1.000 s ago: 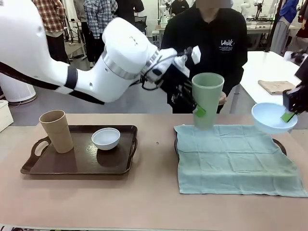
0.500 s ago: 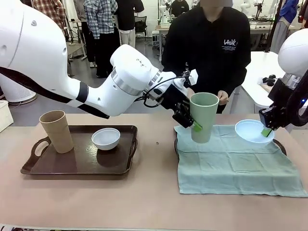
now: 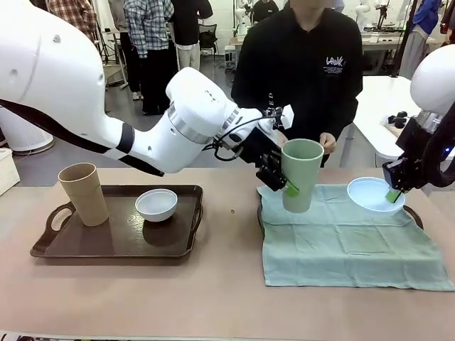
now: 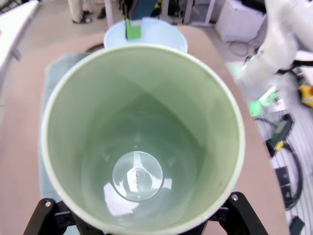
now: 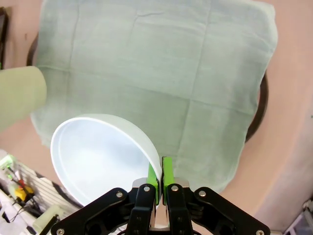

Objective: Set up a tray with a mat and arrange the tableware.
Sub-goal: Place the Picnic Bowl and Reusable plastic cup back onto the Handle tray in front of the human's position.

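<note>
My left hand [image 3: 287, 186] pinches the wall of the tall pale green tumbler [image 3: 301, 170], upright at the far left corner of the green cloth mat [image 3: 341, 241]; my right hand [image 3: 393, 193] clamps the rim of the small light blue bowl [image 3: 368, 193], tilted over the mat's far right corner; whether either touches the mat, I cannot tell.

Mat centre open, far corners taken.
The mat [image 3: 348, 245] lies bare across its middle and lower part, and the table [image 3: 227, 298] strip between it and the brown tray [image 3: 106, 241] is free. The pale green tumbler [image 3: 301, 177], held in the left gripper [image 3: 290, 187], blocks the mat's upper left. The light blue bowl [image 3: 370, 195], pinched by the right gripper [image 3: 393, 193], blocks its upper right. The left arm [image 3: 142, 121] bars the space above the tray.
</note>
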`<state>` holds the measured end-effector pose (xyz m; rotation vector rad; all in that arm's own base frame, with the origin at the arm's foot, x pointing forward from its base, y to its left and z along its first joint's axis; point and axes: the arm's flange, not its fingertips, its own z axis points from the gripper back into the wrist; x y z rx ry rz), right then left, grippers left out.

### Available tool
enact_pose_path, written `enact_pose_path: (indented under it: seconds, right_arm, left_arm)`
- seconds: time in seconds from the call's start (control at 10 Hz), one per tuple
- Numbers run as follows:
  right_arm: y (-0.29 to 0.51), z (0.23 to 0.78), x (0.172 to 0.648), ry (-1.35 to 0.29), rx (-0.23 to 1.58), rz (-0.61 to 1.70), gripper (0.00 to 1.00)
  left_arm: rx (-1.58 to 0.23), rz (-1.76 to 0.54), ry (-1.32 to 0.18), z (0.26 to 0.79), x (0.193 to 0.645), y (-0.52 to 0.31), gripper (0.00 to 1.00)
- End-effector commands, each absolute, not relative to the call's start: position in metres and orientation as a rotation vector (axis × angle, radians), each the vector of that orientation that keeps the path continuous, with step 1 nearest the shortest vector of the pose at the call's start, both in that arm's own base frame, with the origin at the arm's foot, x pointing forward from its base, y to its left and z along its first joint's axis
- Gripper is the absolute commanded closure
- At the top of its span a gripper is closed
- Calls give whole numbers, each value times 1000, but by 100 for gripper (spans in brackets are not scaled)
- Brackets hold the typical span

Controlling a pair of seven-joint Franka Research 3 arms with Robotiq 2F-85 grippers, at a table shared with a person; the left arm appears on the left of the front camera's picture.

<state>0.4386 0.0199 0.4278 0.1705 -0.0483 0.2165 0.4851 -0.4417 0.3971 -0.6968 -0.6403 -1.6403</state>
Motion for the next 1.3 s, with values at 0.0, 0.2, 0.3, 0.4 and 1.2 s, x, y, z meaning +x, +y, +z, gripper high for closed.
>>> enact_pose_path:
  seconds: [0.0, 0.2, 0.3, 0.4, 1.2]
  right_arm:
    - [15, 402, 464, -40, 190, 236, 95]
    - [17, 375, 477, -41, 186, 240, 95]
    - [19, 363, 483, -28, 162, 241, 95]
    - [21, 354, 488, -23, 166, 239, 95]
    - [15, 353, 492, -34, 167, 195, 0]
  left_arm:
    - [-645, -1683, -658, 375, 502, -458, 17]
    - [-638, -1709, -679, 355, 507, -461, 17]
    - [-652, -1700, -723, 350, 512, -459, 17]
    - [-703, -1684, -758, 344, 515, -456, 17]
    - [-737, -1565, -641, 326, 520, -448, 0]
